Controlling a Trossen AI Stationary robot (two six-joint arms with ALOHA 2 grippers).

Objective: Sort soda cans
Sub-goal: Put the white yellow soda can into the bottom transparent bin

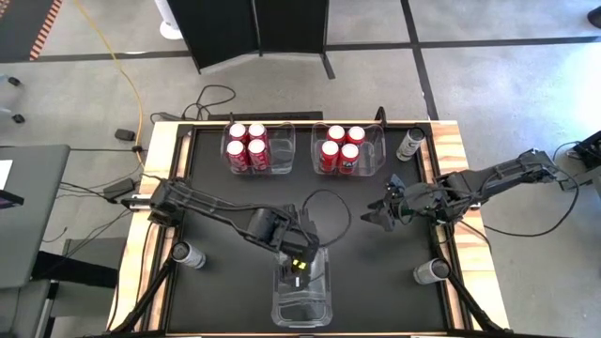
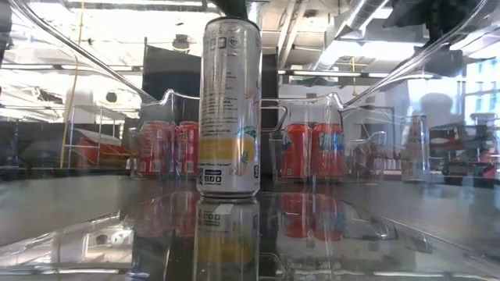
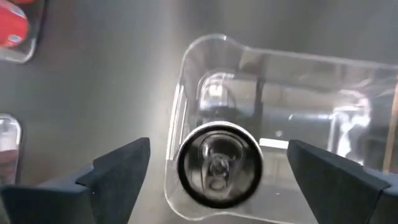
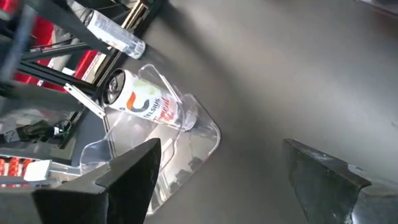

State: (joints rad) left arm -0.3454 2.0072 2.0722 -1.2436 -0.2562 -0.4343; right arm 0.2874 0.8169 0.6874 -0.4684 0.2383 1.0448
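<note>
High view shows the sort well advanced. Take the near clear bin (image 1: 302,299), at the table's front edge, as the reference. At the far side of the table from it stand two more clear bins: the far-left bin (image 1: 279,150) holds four red cans (image 1: 246,147) packed upright, and the far-right bin (image 1: 376,150) holds another four red cans (image 1: 341,148). Judged from this, all eight red cans are placed.

One silver can (image 2: 228,109) stands upright inside the near clear bin, close to its far end wall. The left gripper (image 3: 211,165) hangs directly above that can, jaws spread wide and clear of it on both sides, so the can is released, not held. This placement appears complete.

Three silver cans are outside any bin: one upright past the far-right bin, toward the table's far right corner (image 1: 409,143); one to the left of the near clear bin at the table's left edge (image 1: 188,254); one to the right of it at the table's right edge (image 1: 432,271). Whether the last two stand or lie cannot be told with certainty.

The right gripper (image 1: 380,214) sits between the near clear bin and the far-right bin, jaws open and empty.

Remaining work, as judged: three silver cans to join the first.
</note>
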